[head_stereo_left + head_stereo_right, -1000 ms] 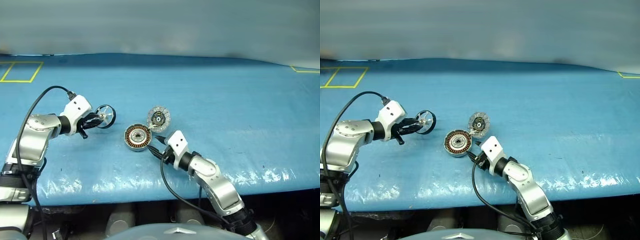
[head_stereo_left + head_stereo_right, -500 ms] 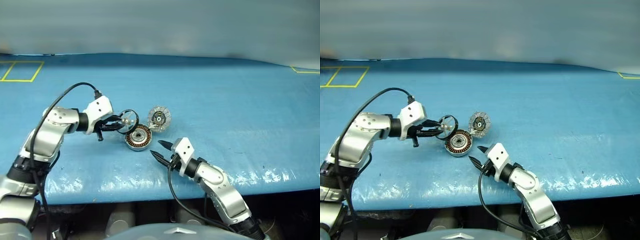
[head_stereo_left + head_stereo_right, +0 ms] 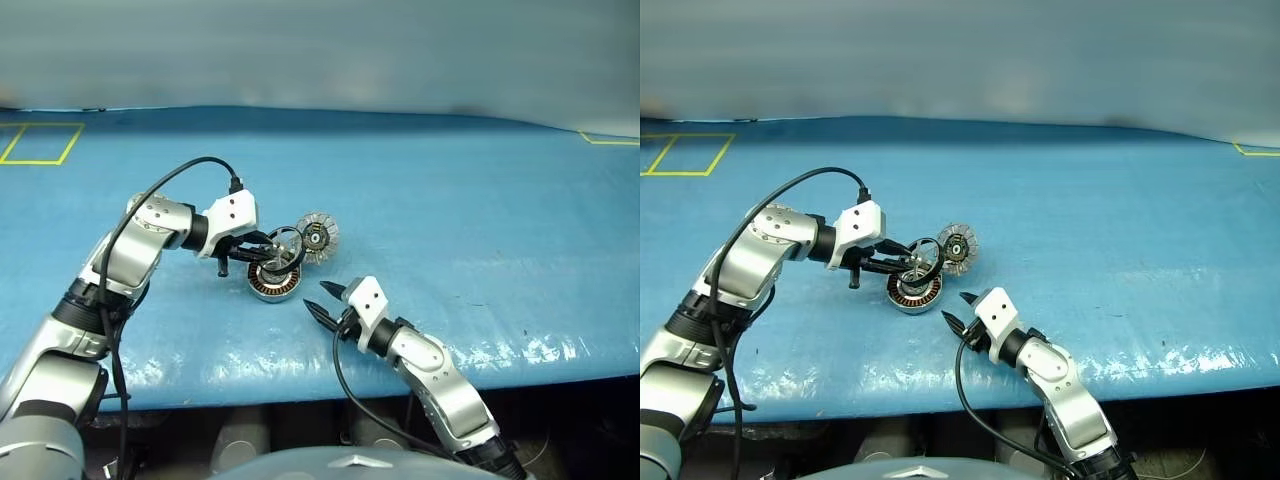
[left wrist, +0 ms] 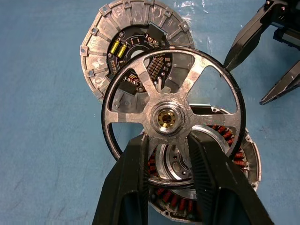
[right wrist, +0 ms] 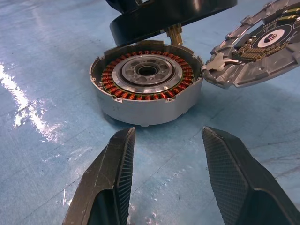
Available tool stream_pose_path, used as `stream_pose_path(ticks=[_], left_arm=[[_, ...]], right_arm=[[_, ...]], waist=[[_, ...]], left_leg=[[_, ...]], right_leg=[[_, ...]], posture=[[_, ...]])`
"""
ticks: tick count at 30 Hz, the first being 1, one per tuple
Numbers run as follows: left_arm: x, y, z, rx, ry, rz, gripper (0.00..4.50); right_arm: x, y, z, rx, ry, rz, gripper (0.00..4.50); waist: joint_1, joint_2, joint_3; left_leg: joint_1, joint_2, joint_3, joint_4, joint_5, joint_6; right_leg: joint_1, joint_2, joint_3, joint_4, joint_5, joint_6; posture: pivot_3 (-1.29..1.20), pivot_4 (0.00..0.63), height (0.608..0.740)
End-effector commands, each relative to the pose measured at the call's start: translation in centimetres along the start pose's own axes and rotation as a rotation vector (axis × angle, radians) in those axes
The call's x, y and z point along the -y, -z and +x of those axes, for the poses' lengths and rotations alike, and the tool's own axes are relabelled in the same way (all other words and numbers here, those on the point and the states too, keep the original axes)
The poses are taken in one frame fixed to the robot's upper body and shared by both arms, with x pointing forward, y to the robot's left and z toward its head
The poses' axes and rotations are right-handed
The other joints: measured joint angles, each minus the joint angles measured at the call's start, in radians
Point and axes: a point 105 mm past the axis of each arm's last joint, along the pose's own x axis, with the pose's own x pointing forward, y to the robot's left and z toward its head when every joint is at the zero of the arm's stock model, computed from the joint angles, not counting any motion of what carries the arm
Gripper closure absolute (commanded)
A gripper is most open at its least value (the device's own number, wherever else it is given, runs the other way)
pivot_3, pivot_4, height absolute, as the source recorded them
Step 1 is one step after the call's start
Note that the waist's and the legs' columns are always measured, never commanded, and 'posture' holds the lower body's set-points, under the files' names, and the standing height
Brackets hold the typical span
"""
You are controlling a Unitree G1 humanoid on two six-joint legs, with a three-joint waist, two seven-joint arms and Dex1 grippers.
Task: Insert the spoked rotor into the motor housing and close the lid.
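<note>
My left gripper (image 3: 270, 250) is shut on the spoked rotor (image 3: 286, 243), a black ring with silver spokes. In the left wrist view its fingers (image 4: 136, 178) pinch a spoke just under the rotor's hub (image 4: 167, 117). The rotor hangs tilted just above the motor housing (image 3: 274, 284), a grey cup with copper windings (image 5: 147, 89) that stands on the blue table. The lid (image 3: 317, 237) lies open, joined to the housing's far right side, its segmented inner face up. My right gripper (image 3: 325, 301) stands open a short way to the right of the housing, touching nothing.
The blue table cover (image 3: 450, 220) stretches wide to the right and back. Yellow tape squares mark the far left (image 3: 40, 142) and far right (image 3: 605, 138) corners. The table's front edge (image 3: 300, 385) runs beneath my right arm.
My left arm has carried the spoked rotor to the right, from the open table left of the housing to just above it. The right gripper has drawn back slightly from the housing.
</note>
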Motion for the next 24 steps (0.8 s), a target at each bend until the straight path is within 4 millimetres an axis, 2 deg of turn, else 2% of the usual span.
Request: stream_pose_path(ticks=[1, 24], left_arm=[[0.1, -0.6, -0.6, 0.023, 0.009, 0.037, 3.52], [0.4, 1.6, -1.4, -0.088, 0.024, 0.010, 3.52]], right_arm=[[-0.1, -1.0, 0.0, 0.038, 0.004, -0.016, 2.11], [-0.1, -0.9, 0.4, 0.034, 0.005, -0.013, 2.11]], waist=[[0.001, 0.000, 0.000], [0.003, 0.000, 0.000]], left_leg=[[0.000, 0.000, 0.000, 0.000, 0.000, 0.000], [0.000, 0.000, 0.000, 0.001, 0.000, 0.000]], right_leg=[[0.000, 0.000, 0.000, 0.000, 0.000, 0.000], [0.000, 0.000, 0.000, 0.001, 0.000, 0.000]], posture=[[0.00, 0.150, 0.740], [0.00, 0.150, 0.740]])
